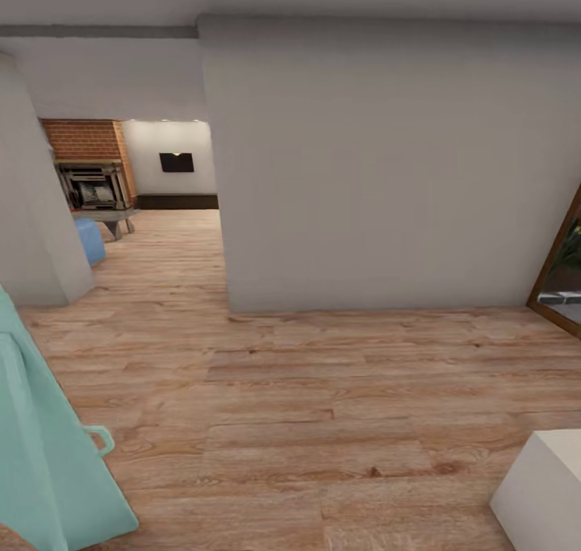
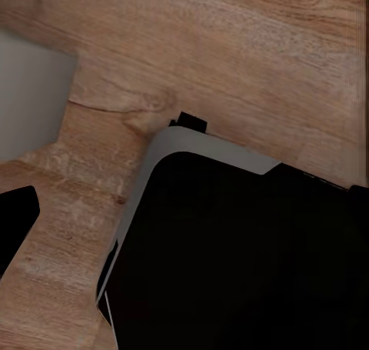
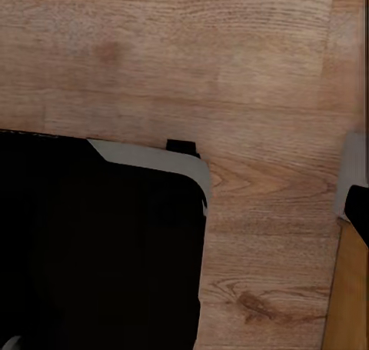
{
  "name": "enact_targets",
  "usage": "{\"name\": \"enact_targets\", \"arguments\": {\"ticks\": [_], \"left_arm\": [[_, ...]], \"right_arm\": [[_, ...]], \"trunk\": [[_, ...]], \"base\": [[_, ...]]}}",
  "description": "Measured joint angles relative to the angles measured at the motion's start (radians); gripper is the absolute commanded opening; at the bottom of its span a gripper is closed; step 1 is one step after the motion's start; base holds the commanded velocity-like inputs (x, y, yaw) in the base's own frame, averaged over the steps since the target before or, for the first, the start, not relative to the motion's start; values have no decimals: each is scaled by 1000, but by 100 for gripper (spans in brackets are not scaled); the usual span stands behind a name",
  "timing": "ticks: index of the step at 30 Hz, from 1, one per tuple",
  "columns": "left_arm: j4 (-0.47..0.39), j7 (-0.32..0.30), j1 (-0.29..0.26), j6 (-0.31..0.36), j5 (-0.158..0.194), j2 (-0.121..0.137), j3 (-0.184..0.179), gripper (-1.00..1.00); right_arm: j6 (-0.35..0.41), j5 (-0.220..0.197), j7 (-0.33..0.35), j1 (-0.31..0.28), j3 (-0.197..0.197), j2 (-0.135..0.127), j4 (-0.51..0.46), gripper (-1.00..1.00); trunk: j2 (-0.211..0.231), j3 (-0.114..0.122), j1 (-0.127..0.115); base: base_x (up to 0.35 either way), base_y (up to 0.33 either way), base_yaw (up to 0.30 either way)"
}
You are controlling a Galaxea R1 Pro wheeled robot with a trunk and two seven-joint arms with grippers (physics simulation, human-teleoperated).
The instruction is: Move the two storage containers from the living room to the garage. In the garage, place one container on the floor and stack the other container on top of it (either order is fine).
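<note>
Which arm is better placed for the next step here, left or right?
Left, only marginally: the living room, with its fireplace, lies ahead on the robot's left. Both wrist views look down at wood floor beside the dark base, so driving comes first.

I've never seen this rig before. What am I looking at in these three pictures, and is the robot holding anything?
This is a simulated wheeled robot with two arms. The large picture comes from its head camera, looking down a hallway with a wood plank floor, a white wall ahead, and at far left a brick fireplace in the living room. A mint-green object with a loop handle stands nearby. The two small pictures come from cameras on the wrists, pointing down at the floor and the robot's dark base. No storage container appears, and the fingers cannot be made out.
</note>
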Motion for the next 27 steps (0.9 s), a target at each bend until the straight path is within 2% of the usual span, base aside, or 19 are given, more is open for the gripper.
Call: {"name": "enact_targets", "arguments": {"ticks": [15,21,27], "left_arm": [[-6,0,0,0,-2,3,1,100],[-55,1,-3,11,-5,25,0,100],[-72,1,-3,24,-4,30,0,100]], "right_arm": [[8,-5,10,1,0,2,2,100],[2,-5,12,1,1,-1,2,100],[2,-3,12,0,1,-2,1,100]], "trunk": [[0,0,0],[0,0,0],[0,0,0]], "base": [[323,0,0],[323,0,0],[323,0,0]]}}
